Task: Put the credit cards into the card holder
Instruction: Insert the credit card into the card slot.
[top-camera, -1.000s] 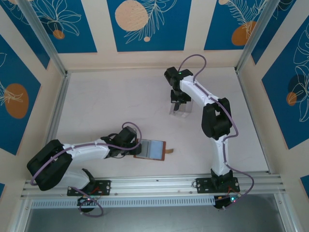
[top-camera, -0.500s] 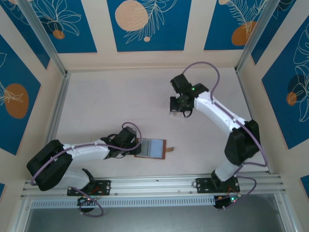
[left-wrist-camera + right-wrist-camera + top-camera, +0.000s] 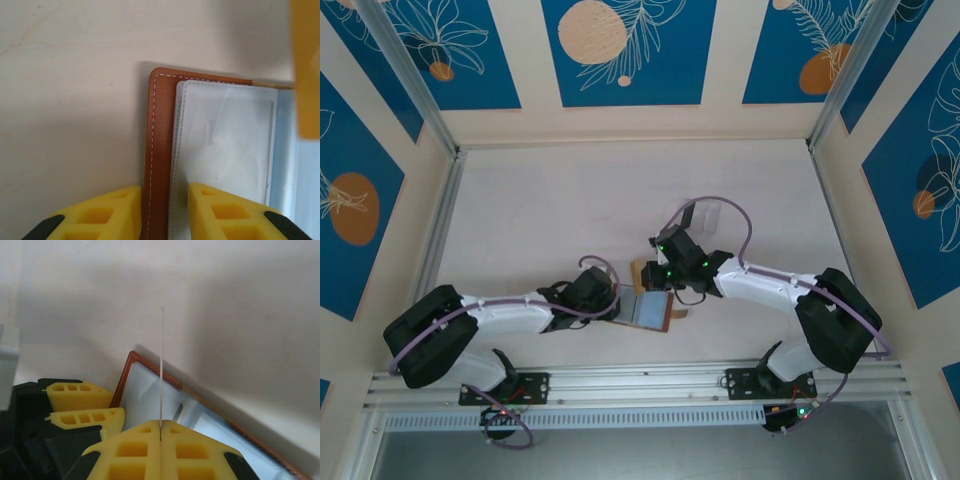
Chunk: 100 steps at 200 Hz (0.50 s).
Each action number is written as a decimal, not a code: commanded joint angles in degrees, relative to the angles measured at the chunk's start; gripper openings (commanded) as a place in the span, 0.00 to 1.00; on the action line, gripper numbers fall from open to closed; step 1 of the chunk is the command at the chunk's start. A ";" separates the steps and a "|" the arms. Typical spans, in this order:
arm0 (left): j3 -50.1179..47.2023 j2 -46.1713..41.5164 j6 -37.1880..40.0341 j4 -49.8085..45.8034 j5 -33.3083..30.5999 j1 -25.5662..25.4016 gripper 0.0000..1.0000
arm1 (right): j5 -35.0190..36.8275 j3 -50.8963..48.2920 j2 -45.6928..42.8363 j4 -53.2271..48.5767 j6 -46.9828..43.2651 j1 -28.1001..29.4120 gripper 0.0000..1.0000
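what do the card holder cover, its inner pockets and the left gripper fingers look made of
Card holder cover: brown leather or faux leather, matte, pale stitching along the edge. Inner pockets: probably clear, slightly frosted plastic film, showing glare and sewn borders. Fingers of the left gripper: likely matte yellow plastic, with moulded square recesses.
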 commanded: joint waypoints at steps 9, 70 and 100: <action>-2.60 5.35 -2.09 -4.21 3.21 -2.13 0.28 | 1.21 -4.02 -1.44 11.70 5.78 2.58 0.00; -2.26 6.64 -2.93 -4.20 2.85 -2.66 0.28 | 5.06 -9.82 -8.67 10.44 8.85 3.73 0.00; -1.90 6.94 -3.03 -4.35 2.76 -2.75 0.28 | 5.92 -10.47 -9.66 7.38 9.97 3.86 0.00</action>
